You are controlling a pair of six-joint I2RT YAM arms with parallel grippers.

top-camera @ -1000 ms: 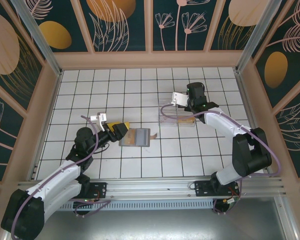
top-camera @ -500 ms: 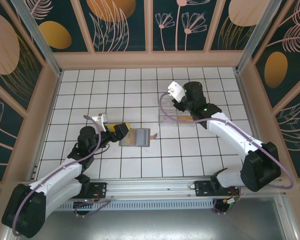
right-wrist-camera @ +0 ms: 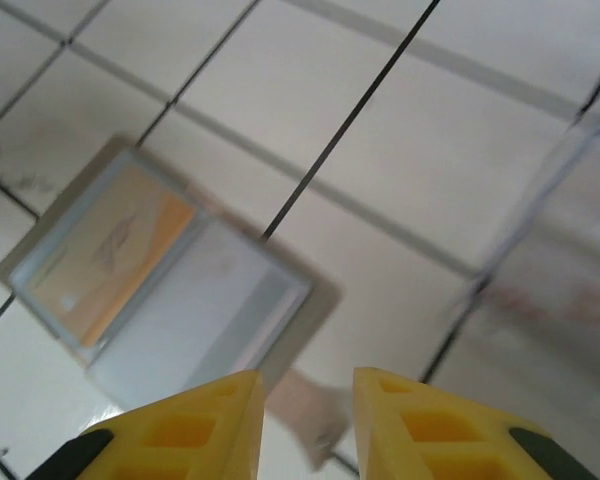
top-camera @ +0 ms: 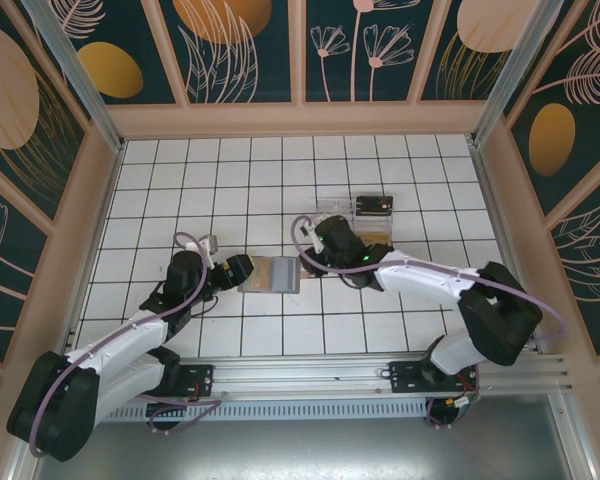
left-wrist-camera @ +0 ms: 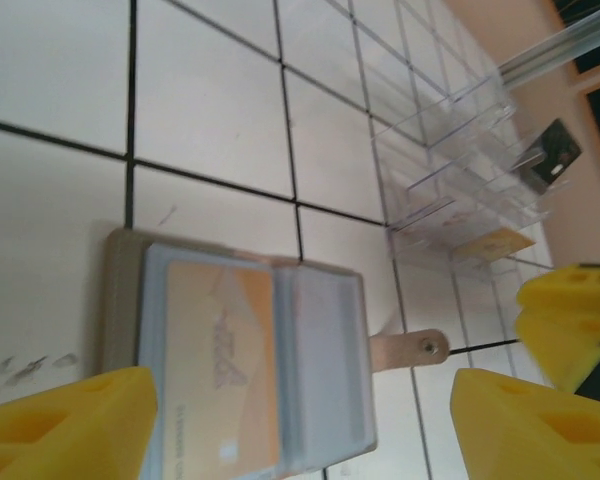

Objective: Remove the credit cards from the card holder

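Note:
The grey card holder (top-camera: 277, 273) lies open on the tiles, blue-grey inside (left-wrist-camera: 320, 360). A tan-gold credit card (left-wrist-camera: 218, 365) sits in its left panel (right-wrist-camera: 108, 250). The tan strap tab (left-wrist-camera: 410, 347) sticks out from the right edge. My left gripper (top-camera: 242, 268) is open at the holder's left edge, and its yellow fingers (left-wrist-camera: 65, 420) straddle the holder. My right gripper (right-wrist-camera: 305, 420) hovers just above the strap tab (right-wrist-camera: 315, 415), jaws a little apart with nothing held. A black credit card (top-camera: 373, 207) and a tan one (top-camera: 378, 238) rest in the clear tray.
The clear plastic tray (top-camera: 330, 215) stands just behind and to the right of the holder, close to the right arm's wrist. Wooden walls ring the tiled floor. Both arms meet at the middle, with open tiles to the far left and right.
The right arm swung from the tray down and left to the holder's strap tab, its jaws narrowing. The left gripper edged closer to the holder and narrowed a little.

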